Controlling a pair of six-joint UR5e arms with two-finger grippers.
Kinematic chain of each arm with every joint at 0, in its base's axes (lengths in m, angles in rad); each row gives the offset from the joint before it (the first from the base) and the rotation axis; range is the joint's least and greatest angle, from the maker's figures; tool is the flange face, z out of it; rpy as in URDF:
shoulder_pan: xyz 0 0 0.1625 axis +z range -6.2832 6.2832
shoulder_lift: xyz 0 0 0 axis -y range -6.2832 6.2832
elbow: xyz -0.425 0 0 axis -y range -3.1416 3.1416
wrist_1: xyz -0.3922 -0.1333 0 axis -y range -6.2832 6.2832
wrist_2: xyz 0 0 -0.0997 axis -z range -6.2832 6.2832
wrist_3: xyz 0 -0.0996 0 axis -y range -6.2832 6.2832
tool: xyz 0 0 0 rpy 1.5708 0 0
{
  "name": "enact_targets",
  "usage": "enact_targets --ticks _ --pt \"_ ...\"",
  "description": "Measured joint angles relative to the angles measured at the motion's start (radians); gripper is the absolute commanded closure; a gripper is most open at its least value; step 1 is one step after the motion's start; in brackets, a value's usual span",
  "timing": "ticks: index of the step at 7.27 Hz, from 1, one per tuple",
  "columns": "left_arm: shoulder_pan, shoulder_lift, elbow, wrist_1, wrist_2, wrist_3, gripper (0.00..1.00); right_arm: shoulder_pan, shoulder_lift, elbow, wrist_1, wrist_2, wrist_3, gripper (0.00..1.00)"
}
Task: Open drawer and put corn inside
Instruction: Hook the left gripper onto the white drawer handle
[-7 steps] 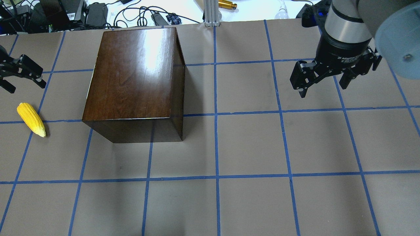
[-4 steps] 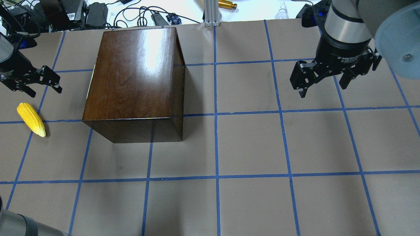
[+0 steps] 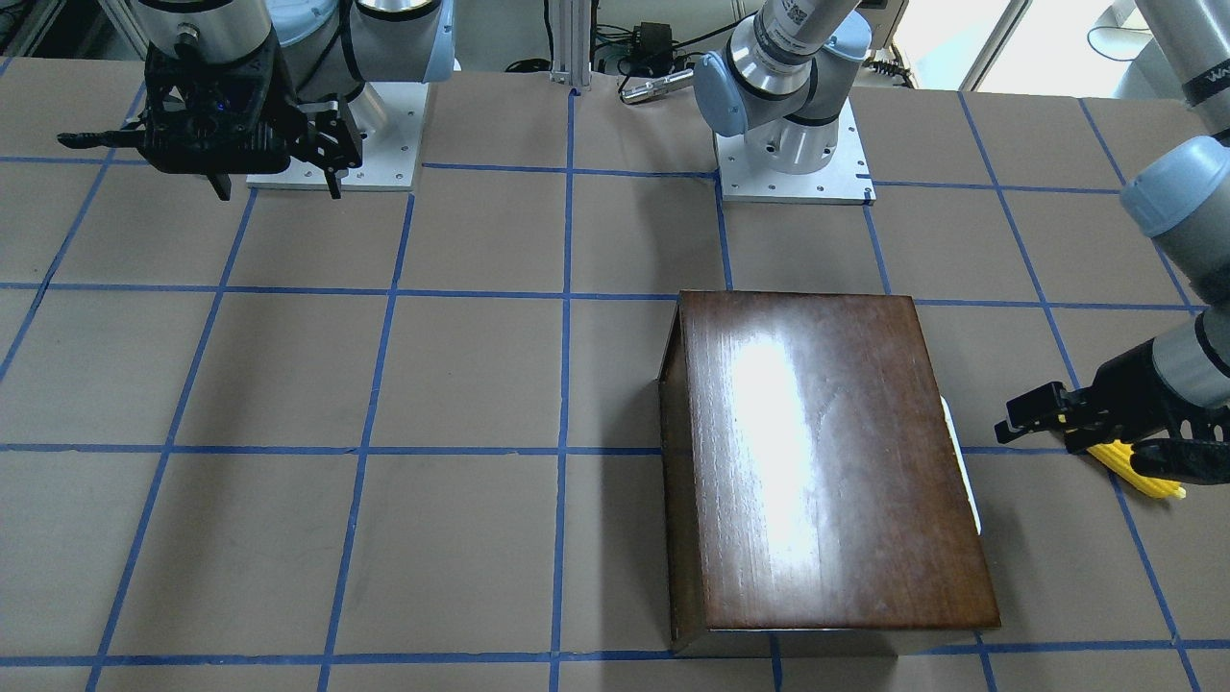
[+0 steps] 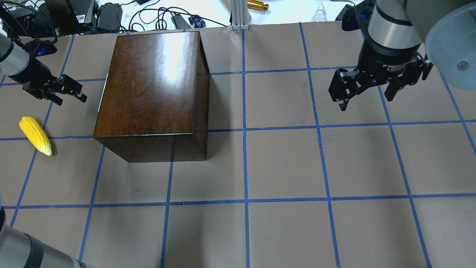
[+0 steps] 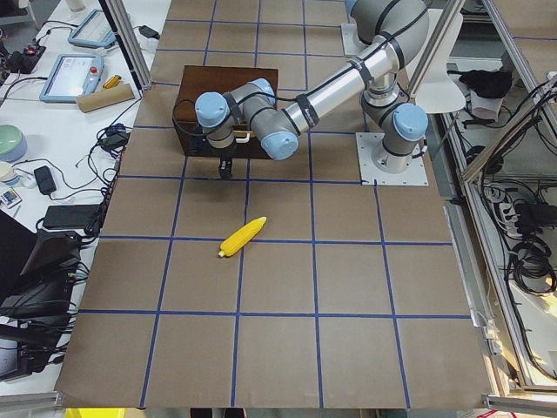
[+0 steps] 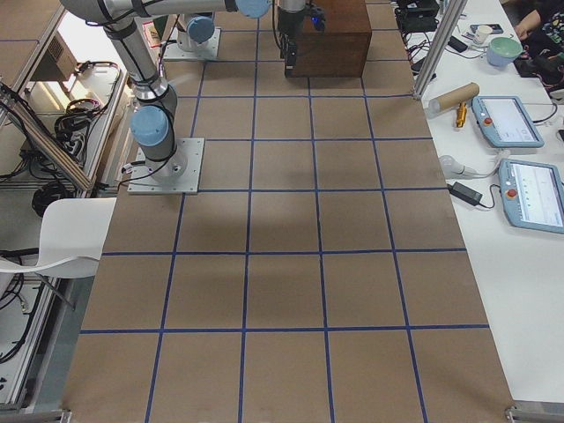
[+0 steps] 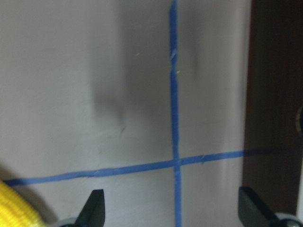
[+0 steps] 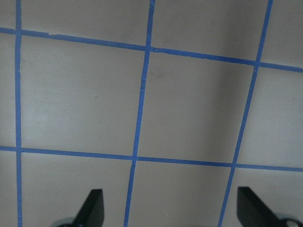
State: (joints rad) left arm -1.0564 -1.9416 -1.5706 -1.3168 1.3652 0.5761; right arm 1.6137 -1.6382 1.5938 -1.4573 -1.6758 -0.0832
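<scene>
Drawer (image 3: 964, 471) looks shut; left gripper (image 4: 72, 99), jaws spread, could shove the box (image 4: 148, 82) instead; right gripper (image 4: 366, 103) jaws spread too.

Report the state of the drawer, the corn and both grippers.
drawer: shut inside the box.
corn: lying loose on the table, not gripped.
left gripper: open, empty, between corn and box.
right gripper: open, empty, above the table.
</scene>
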Motion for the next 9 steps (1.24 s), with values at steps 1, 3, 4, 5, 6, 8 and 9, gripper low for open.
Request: enact_targets --ticks 1,3,4,5,6,8,9 --pt "-0.003 -0.001 0.0 -0.005 -0.06 -0.011 0.0 0.0 0.0 0.0 0.0 0.0 0.0 0.0" --pt "-0.019 -0.005 0.0 -0.008 -0.11 -0.039 0.0 0.0 0.0 0.0 0.0 0.0 -0.001 0.0" --pt "-0.03 -0.007 0.0 -0.008 -0.115 -0.045 0.0 0.0 0.0 0.0 0.0 0.0 0.0 0.0" --pt "-0.038 -0.011 0.0 -0.009 -0.116 -0.046 0.0 0.0 0.0 0.0 0.0 -0.001 0.0 0.0" --pt "-0.042 -0.015 0.0 -0.008 -0.116 -0.046 0.0 0.0 0.001 0.0 0.0 -0.001 0.0 0.0" --pt "-0.044 -0.033 0.0 -0.004 -0.116 -0.044 0.0 0.0 0.001 0.0 0.0 -0.001 0.0 0.0" --pt "-0.045 -0.047 0.0 -0.001 -0.116 -0.042 0.0 0.0 0.001 0.0 0.0 0.0 0.0 0.0"
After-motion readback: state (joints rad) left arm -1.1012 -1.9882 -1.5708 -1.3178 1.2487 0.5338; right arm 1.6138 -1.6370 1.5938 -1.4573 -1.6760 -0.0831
